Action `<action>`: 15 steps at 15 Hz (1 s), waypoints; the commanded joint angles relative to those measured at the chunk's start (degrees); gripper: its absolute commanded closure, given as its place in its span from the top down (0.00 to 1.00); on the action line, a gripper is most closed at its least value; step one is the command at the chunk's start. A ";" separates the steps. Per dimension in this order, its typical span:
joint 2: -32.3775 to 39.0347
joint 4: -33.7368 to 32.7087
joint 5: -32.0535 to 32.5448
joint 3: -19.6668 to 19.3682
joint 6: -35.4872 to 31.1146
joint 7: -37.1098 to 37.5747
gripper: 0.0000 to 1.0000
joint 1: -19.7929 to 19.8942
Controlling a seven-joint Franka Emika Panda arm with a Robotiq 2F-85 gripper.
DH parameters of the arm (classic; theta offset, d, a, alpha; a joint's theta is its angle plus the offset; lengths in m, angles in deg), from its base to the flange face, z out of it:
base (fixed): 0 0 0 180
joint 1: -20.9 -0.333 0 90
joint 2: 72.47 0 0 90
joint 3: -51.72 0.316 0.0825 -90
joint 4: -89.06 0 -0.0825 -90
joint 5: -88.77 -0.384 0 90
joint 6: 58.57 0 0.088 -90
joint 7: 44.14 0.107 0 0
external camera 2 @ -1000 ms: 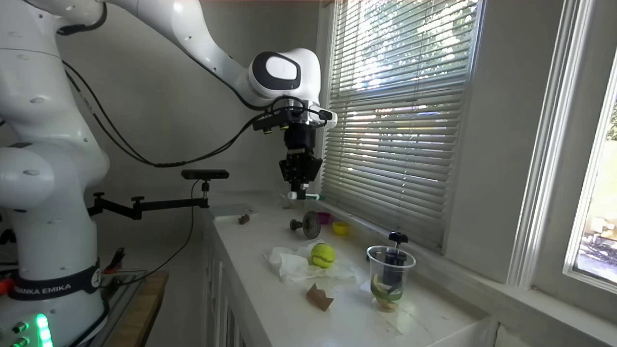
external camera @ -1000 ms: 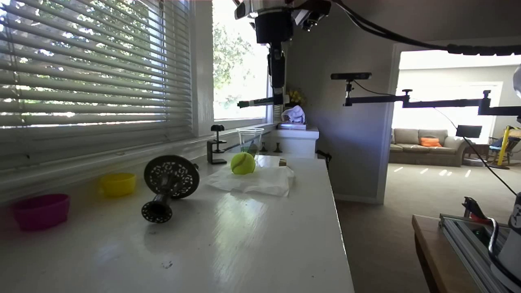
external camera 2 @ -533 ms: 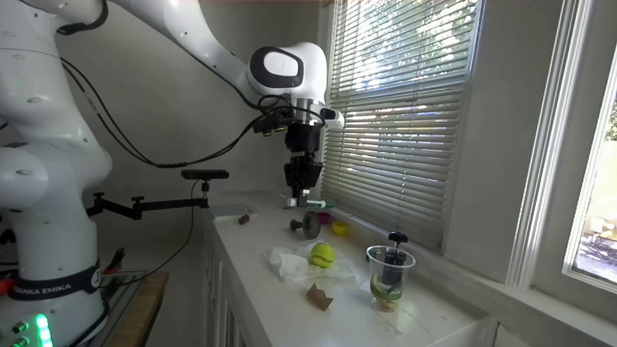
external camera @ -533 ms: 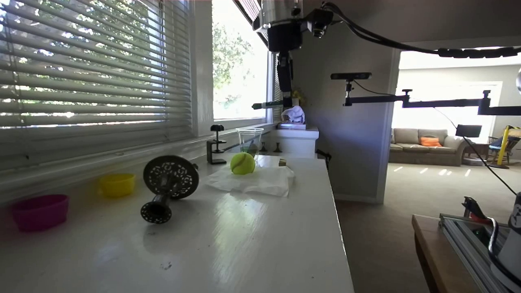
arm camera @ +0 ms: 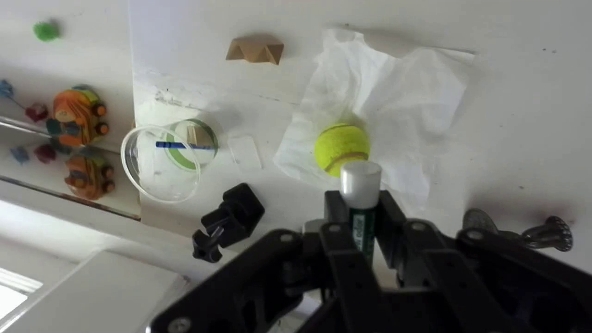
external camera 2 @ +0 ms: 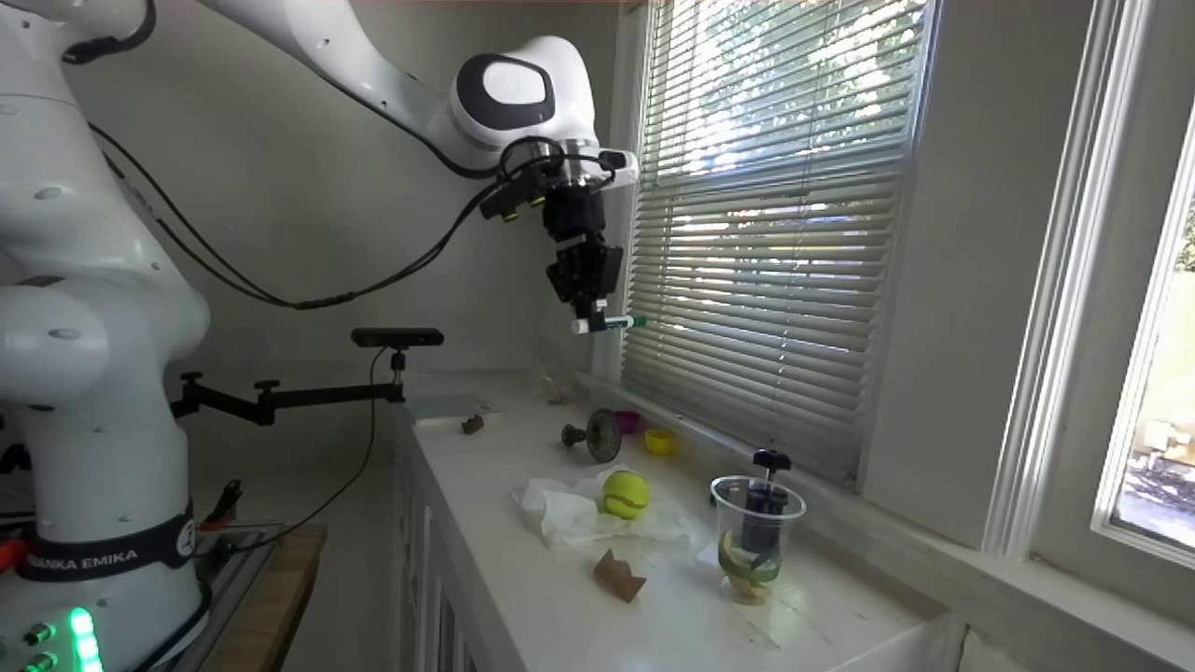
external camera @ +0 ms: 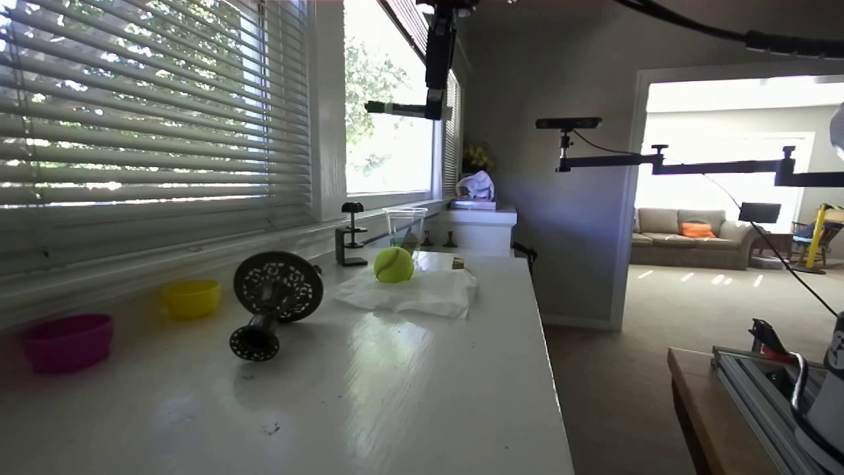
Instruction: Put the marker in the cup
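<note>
My gripper is shut on a green marker with a white end. The marker lies level across the fingertips, high above the white counter. In both exterior views the gripper holds the marker in the air near the window. A clear plastic cup stands upright on the counter, well apart from the gripper. In the wrist view the cup is at left; a blue stick and a green band show through it. It also shows in an exterior view.
A tennis ball sits on crumpled white paper. A black clamp stands beside the cup at the window sill. A metal candle holder lies near a yellow cup and a magenta cup. Brown cardboard lies nearby.
My gripper first dips slightly, then rises clearly with the marker in it. The hand is more tilted now. The marker stays held; the cup and the counter objects have not moved.
</note>
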 commanded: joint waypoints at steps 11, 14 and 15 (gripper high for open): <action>14.88 -9.57 10.88 -1.75 5.55 13.88 0.05 9.49; 19.70 -14.17 13.18 -3.28 8.59 12.69 0.05 9.77; 20.92 -15.92 14.19 -3.82 9.84 11.10 0.05 9.73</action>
